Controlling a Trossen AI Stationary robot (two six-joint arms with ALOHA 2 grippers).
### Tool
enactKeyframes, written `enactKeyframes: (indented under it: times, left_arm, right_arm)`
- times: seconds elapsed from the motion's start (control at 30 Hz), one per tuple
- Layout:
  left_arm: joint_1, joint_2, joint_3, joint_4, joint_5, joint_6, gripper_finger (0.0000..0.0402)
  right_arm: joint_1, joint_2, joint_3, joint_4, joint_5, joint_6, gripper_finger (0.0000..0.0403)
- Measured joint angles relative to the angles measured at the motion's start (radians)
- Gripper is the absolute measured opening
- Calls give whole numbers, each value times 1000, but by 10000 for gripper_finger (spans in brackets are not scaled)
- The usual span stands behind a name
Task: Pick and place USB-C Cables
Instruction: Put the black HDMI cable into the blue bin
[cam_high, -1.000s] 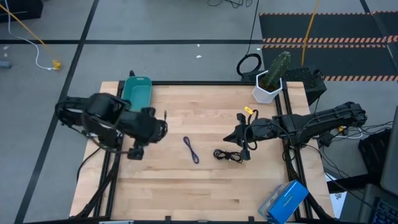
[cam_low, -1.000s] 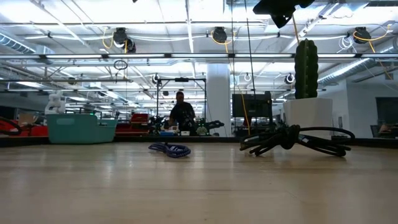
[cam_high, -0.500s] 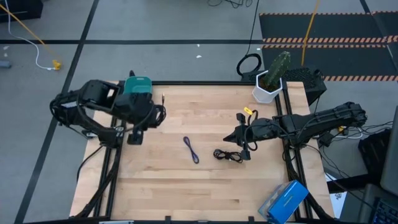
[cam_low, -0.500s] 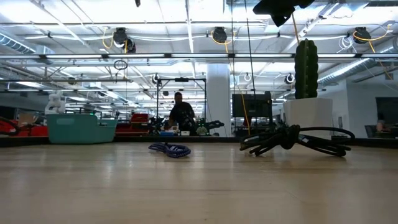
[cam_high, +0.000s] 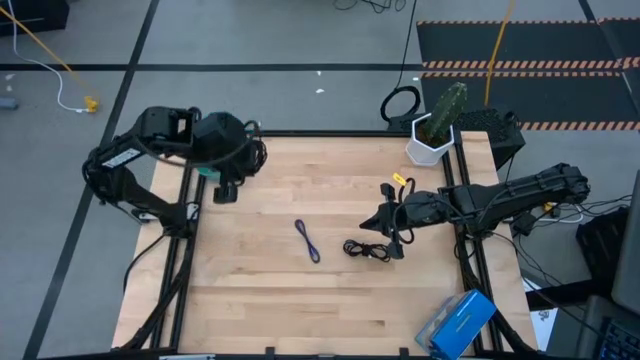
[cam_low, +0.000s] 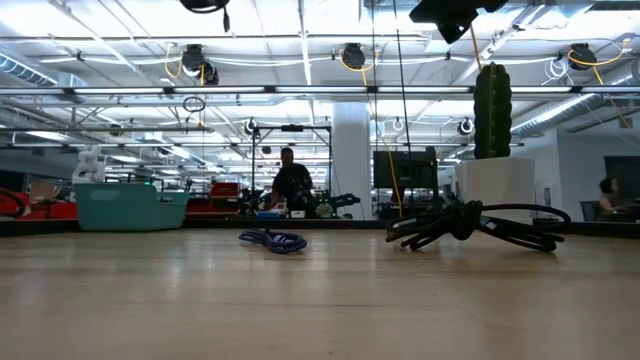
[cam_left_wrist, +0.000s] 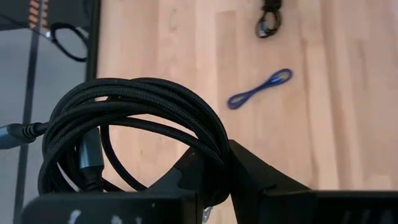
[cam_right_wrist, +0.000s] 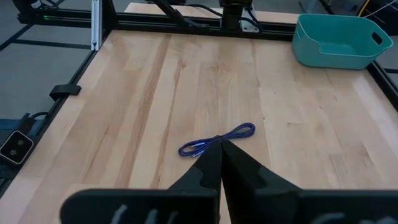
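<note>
the left gripper (cam_high: 226, 190) is now moving toward the tray (cam_right_wrist: 336, 42), at the table's far left corner; a second ago it was nearer the table's middle, well on the near side of the tray, and half a second ago it was just at the tray's near edge. in the high view the arm now hides almost all of the tray. its fingers are clamped on a coiled black cable (cam_left_wrist: 134, 134), whose loops drape over the fingers in the left wrist view. so the carry is still under way and the next step, as i judge it, is to let the coil fall into the tray. the coil is still to the right of the tray.

the blue cable (cam_high: 307, 241) lies flat on the table, well away from the tray toward the table's middle, unmoved over the last second. the second black cable (cam_high: 367, 250) lies farther from the tray, beyond the blue one, also unmoved.

the right gripper (cam_high: 393, 235) is held high over the table, near that second black cable only as seen from above, on the side far from the tray, and has not shifted. its fingers meet with no gap and hold nothing.

one cable of three is close to placed; two are left on the table.
</note>
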Motion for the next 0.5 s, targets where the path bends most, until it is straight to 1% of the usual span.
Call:
enactKeyframes:
  times: [0.5]
  left_arm:
    - [345, 0, 0, 0, 5, 145, 51]
  right_arm:
    - [0, 0, 0, 0, 0, 0, 0]
